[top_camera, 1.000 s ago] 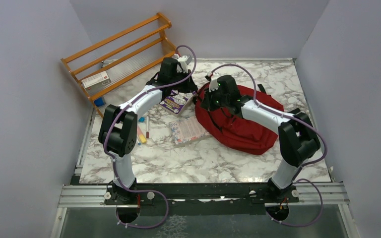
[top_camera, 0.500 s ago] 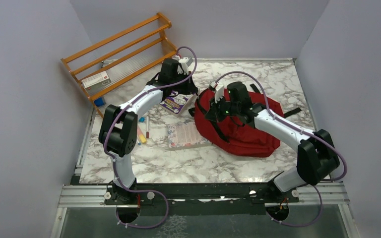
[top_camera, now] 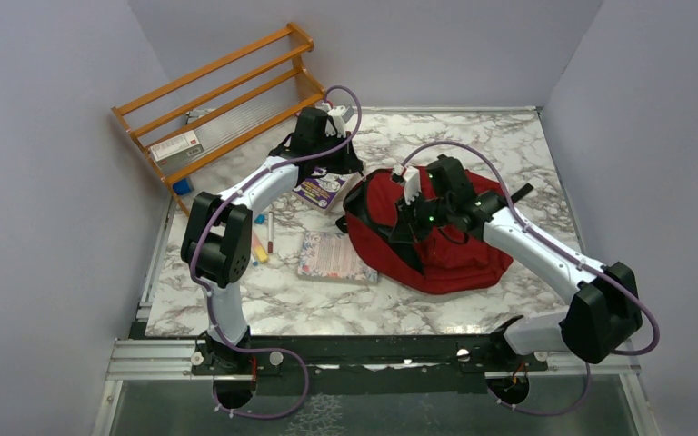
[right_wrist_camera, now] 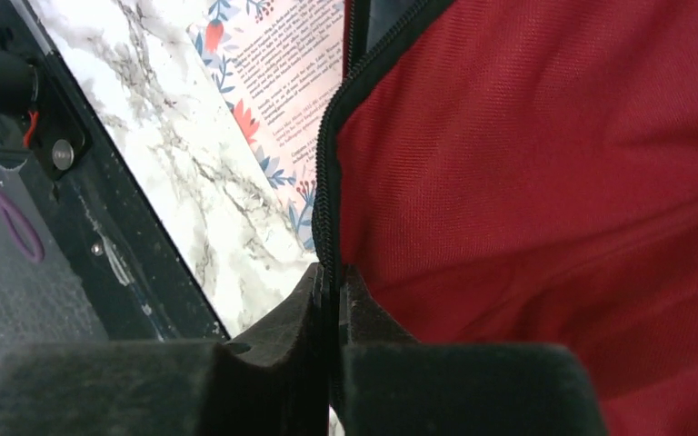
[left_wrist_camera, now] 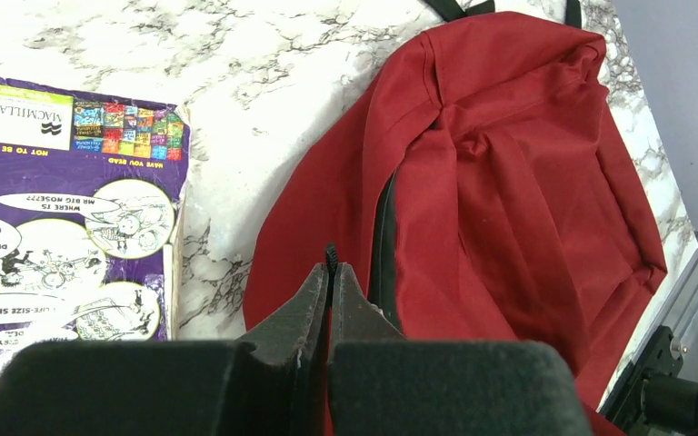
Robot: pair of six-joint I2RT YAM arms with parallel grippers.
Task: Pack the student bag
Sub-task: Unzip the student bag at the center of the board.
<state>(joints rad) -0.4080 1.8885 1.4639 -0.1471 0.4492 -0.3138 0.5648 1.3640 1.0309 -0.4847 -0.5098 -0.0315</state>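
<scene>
The student bag (top_camera: 459, 250), dark red with black zipper trim, lies at the table's middle right; it also fills the left wrist view (left_wrist_camera: 509, 182) and the right wrist view (right_wrist_camera: 554, 182). My left gripper (top_camera: 350, 174) is shut on the bag's black zipper edge at its far left corner (left_wrist_camera: 331, 268). My right gripper (top_camera: 418, 225) is shut on the black zipper trim (right_wrist_camera: 325, 200) of the bag's front opening (right_wrist_camera: 334, 272) and holds it raised. A purple book (top_camera: 321, 189) (left_wrist_camera: 54, 227) lies by the left gripper. A floral book (top_camera: 332, 258) (right_wrist_camera: 282, 82) lies at the bag's left.
A wooden rack (top_camera: 227, 91) stands at the back left with a small box (top_camera: 177, 145) on it. Pens (top_camera: 270, 232) lie left of the floral book. Grey walls close in on three sides. The black rail (right_wrist_camera: 82, 209) runs along the near edge.
My right gripper has moved right and toward the near edge, pulling the bag's zipper edge with it. The bag has bunched up and the floral book now shows more. The left gripper has held still.
</scene>
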